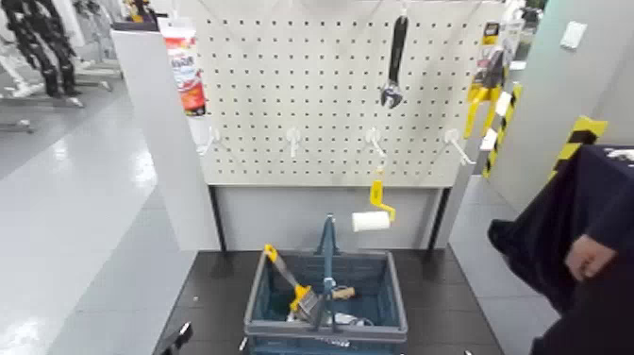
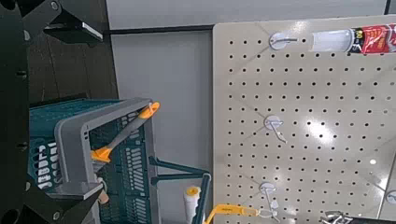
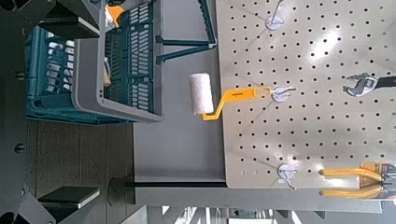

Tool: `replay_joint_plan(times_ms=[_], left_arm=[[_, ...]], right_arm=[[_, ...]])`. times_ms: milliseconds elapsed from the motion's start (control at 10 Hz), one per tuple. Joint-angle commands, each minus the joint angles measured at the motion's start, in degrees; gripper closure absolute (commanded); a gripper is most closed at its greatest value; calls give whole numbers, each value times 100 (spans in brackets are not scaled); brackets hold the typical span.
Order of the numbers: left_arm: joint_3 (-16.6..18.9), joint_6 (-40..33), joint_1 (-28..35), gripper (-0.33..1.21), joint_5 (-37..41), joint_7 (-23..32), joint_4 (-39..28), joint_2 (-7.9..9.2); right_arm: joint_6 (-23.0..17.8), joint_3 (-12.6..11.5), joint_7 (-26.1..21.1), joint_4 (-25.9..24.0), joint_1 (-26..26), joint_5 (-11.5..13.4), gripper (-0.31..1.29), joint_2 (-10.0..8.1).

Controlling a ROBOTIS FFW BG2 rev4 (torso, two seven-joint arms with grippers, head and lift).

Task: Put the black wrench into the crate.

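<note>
The black wrench (image 1: 394, 59) hangs upright on the white pegboard (image 1: 283, 104), upper right, jaw head down. Its head also shows in the right wrist view (image 3: 360, 86). The blue-grey crate (image 1: 389, 300) stands on the dark table below, its upright bar handle (image 1: 327, 247) across the middle; it holds a yellow-handled brush (image 1: 287, 280). My left gripper (image 1: 177, 337) sits low at the table's front left, open and empty, with the crate (image 2: 79, 140) ahead of it. My right gripper (image 3: 75, 105) is open and empty, facing the crate (image 3: 112, 93); it does not show in the head view.
A yellow-handled paint roller (image 1: 374, 215) hangs low on the board above the crate. A red-and-white tube (image 1: 185, 71) hangs at the upper left and yellow-handled pliers (image 1: 481, 94) on the right side. A person in dark clothes (image 1: 585, 245) stands at the right.
</note>
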Motion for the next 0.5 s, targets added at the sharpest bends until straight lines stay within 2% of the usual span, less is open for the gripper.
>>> replay_joint_plan(times_ms=[100,500], left_arm=[[-9,32,-25,18,8,-9,2,-2],[-17,76,-52,18,26,-18,19,-2]], right_arm=[[0,0,0,0,0,0,11,6],[0,-9,9,-9,0,0,11,-11]])
